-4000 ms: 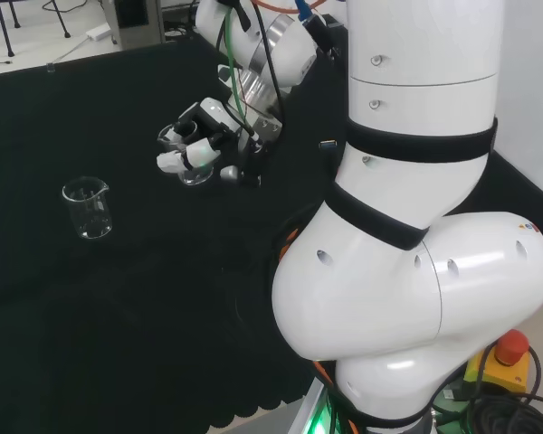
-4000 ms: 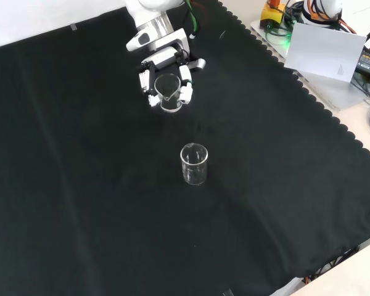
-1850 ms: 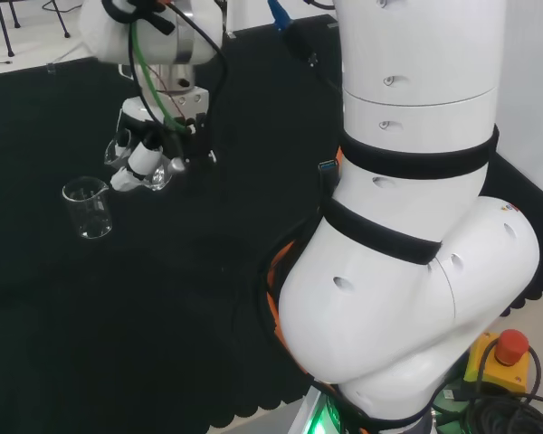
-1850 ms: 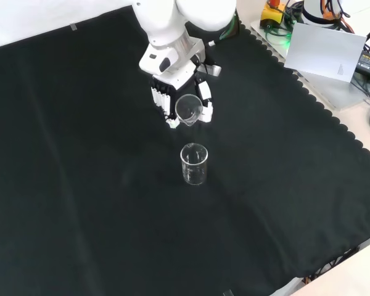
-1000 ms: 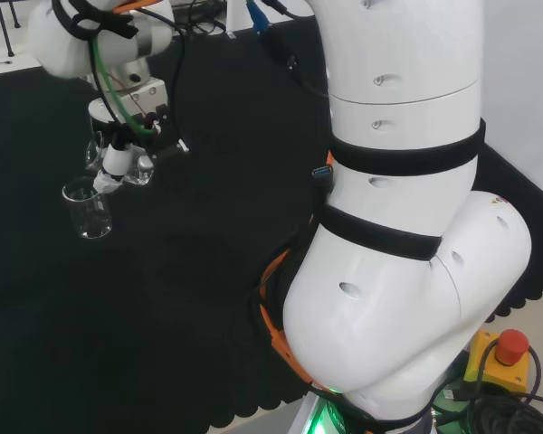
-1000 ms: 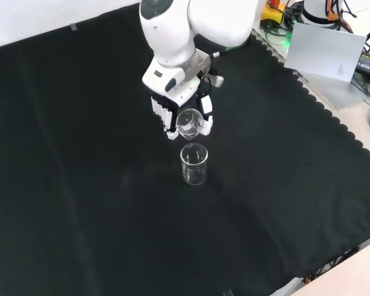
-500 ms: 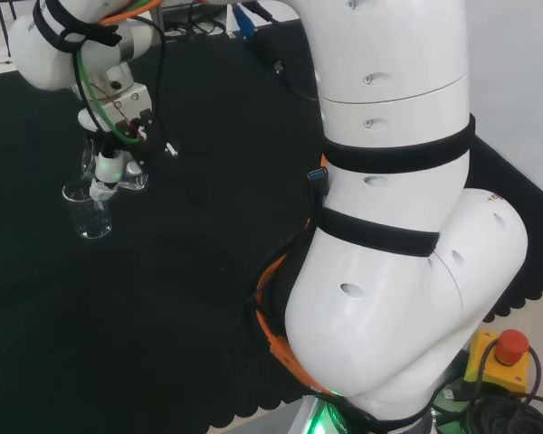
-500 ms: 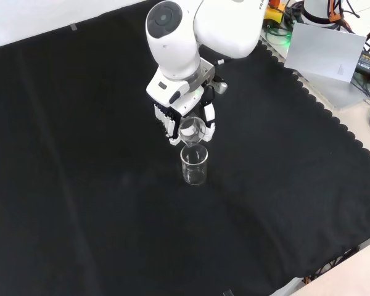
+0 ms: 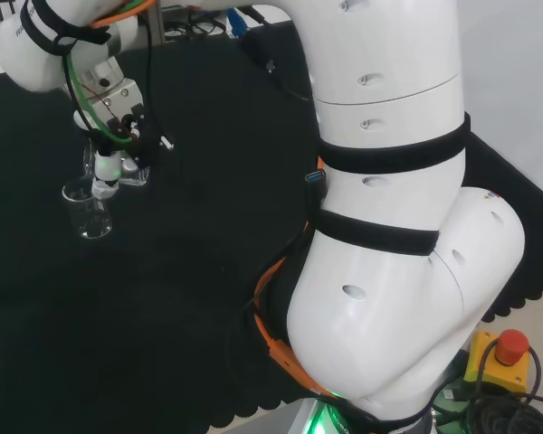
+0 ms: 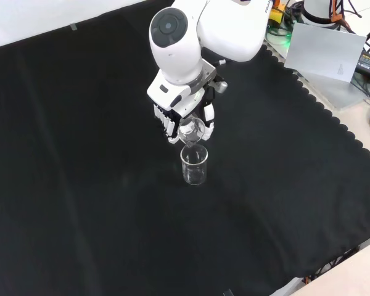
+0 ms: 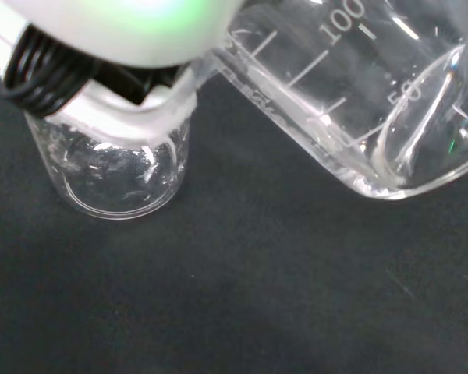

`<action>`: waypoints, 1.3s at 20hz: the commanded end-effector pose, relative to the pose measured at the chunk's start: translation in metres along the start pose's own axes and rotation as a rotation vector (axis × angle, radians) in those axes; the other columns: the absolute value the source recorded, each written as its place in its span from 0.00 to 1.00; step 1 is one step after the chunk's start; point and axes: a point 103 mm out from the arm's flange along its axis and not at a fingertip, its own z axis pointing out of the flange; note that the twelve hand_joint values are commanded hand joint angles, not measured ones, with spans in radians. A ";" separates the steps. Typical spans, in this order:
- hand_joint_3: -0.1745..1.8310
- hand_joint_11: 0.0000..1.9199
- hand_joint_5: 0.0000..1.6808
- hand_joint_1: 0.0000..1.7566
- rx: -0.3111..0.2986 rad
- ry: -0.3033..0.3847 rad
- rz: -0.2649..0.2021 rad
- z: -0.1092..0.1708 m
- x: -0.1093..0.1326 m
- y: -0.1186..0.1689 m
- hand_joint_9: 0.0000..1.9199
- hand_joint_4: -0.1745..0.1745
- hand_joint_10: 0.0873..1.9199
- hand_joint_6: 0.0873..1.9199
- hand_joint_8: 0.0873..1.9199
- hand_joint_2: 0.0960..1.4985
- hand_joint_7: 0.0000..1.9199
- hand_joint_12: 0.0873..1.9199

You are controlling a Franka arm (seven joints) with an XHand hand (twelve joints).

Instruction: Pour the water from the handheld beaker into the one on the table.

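Clear glass beaker, tipped forward, sits clamped in the curled fingers of the black and white hand, directly above the second clear glass beaker standing on the black-clothed bench. Pouring looks underway; whether water remains to empty, I cannot tell.

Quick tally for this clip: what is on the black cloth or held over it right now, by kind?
Clear glass beakers: 2, the held beaker tilted in the hand, and the standing beaker on the cloth.
Robot hands: 1.
Total: 3.
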 end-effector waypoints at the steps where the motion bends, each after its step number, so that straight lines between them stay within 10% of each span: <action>1: 0.41 0.71 0.87 0.68 0.039 -0.052 0.009 -0.006 -0.001 -0.001 0.83 0.57 0.00 0.12 0.00 0.36 0.90 0.36; 26: 0.41 0.71 0.87 0.68 0.159 -0.142 -0.022 -0.015 0.005 -0.008 0.83 0.59 0.00 0.12 0.00 0.35 0.91 0.36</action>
